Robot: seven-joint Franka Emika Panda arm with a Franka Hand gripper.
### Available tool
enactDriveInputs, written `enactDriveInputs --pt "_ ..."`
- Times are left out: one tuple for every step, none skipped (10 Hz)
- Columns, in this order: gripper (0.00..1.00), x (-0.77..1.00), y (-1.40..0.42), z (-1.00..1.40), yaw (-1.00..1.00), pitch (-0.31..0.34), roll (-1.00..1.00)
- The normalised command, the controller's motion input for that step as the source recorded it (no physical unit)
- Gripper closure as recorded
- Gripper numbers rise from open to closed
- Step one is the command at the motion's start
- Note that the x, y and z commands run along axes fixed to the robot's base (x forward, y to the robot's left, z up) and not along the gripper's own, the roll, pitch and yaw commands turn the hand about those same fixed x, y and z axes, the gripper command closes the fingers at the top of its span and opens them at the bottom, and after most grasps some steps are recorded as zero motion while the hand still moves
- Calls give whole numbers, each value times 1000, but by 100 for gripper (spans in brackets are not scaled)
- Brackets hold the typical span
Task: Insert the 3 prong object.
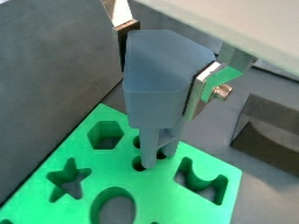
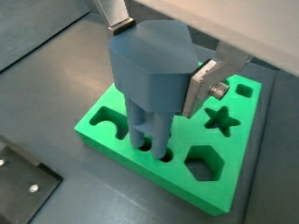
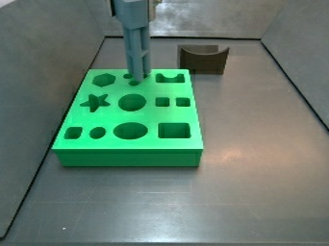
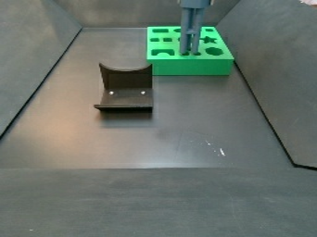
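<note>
The 3 prong object (image 1: 162, 79) is a blue-grey piece with a thick head and parallel rods. It stands upright, clamped at the head between the silver fingers (image 1: 208, 85) of my gripper (image 1: 163, 61), which is shut on it. Its rod tips are just above the small round holes of the green block (image 1: 73, 150), between the hexagon hole and the notched hole. Both wrist views show this; the object (image 2: 149, 74), gripper (image 2: 158, 52) and block (image 2: 114, 138) are alike there. In both side views the object (image 3: 134, 43) (image 4: 192, 32) hangs from the gripper (image 3: 131, 8) (image 4: 195, 5) over the block (image 3: 129, 144) (image 4: 186, 65).
The dark fixture (image 3: 203, 60) with a curved notch stands on the floor apart from the green block, and it also shows in a side view (image 4: 124, 90). Grey walls (image 3: 52, 38) enclose the floor. The block has star, oval, square and round holes.
</note>
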Motion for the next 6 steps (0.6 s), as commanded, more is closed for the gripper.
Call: enactDriveInputs --pt "100 -46 -120 -200 237 0 -264" --pt "100 0 -14 -234 191 0 -139" --pt "100 0 0 -457 131 -56 -20" --pt "100 3 0 -560 -3 -44 134" --pt "100 0 160 -371 -314 0 206" --pt "100 -100 186 -257 -503 0 121"
